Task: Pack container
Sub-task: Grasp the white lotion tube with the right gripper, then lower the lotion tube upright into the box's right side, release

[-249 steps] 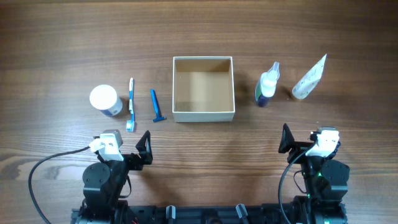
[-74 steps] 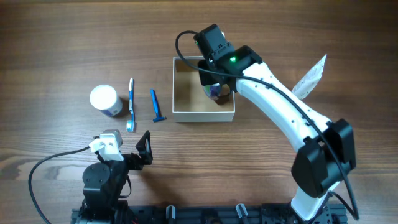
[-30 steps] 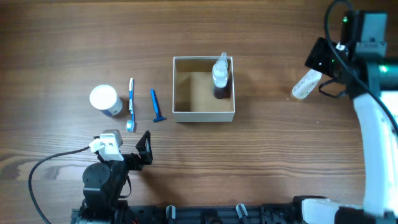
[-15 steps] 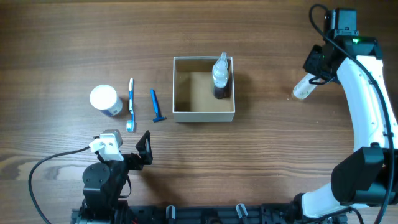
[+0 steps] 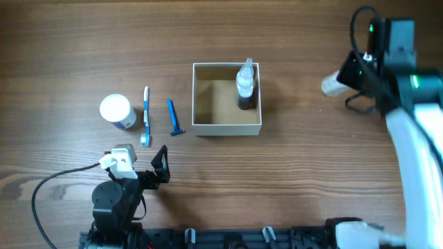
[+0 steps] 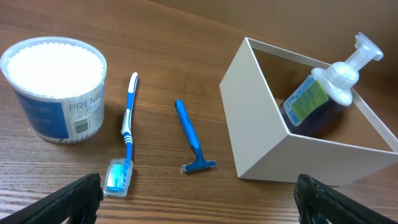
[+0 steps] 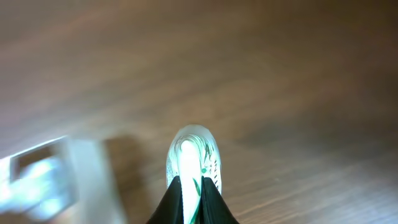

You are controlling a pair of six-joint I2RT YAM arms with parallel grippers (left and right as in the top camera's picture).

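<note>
Left fingers (image 6: pixel 71 198) spread, empty, near front edge. Container (image 5: pixel 227 128) at centre of counter: square, shallow, thin white walls, tan card inside, pump bottle (image 5: pixel 246 84) along its right wall. Likely light, walls flimsy; grip a wall rim gently. Right fingers (image 7: pixel 169 205) pinch tube (image 5: pixel 333 83) toward right edge.

White-walled container (image 5: pixel 226 128), tan inside; blue razor (image 6: pixel 189 134); the blurred tube (image 7: pixel 193 157) — white, seemingly green-flecked.
</note>
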